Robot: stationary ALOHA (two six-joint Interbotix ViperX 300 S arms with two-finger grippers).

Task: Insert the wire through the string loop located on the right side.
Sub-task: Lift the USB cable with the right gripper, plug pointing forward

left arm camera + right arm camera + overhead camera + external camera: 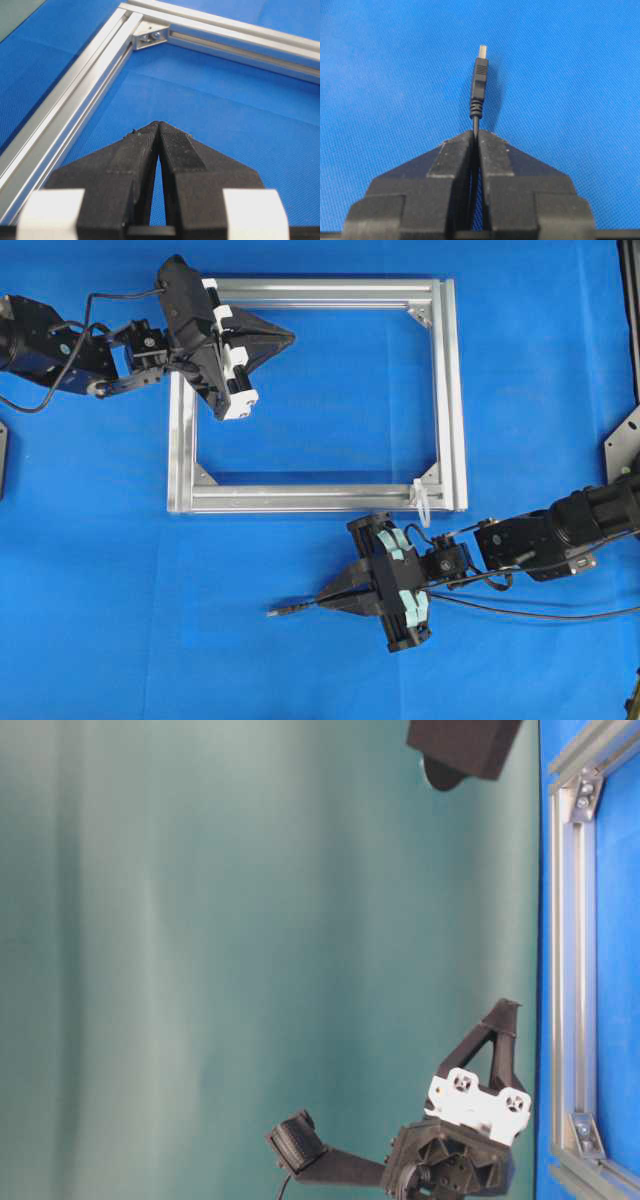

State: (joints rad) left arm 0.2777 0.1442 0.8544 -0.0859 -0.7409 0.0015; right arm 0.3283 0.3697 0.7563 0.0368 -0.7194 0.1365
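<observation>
Black wire (pixel 479 95) pinched in the clenched right claw (pixel 476 134), plug tip just beyond its fingertips.

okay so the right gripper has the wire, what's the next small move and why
Probably lift the wire slightly and swing its plug toward the string loop. The right gripper is shut on the wire just behind the plug, which points away from the loop on the frame, so it needs turning first.
</observation>
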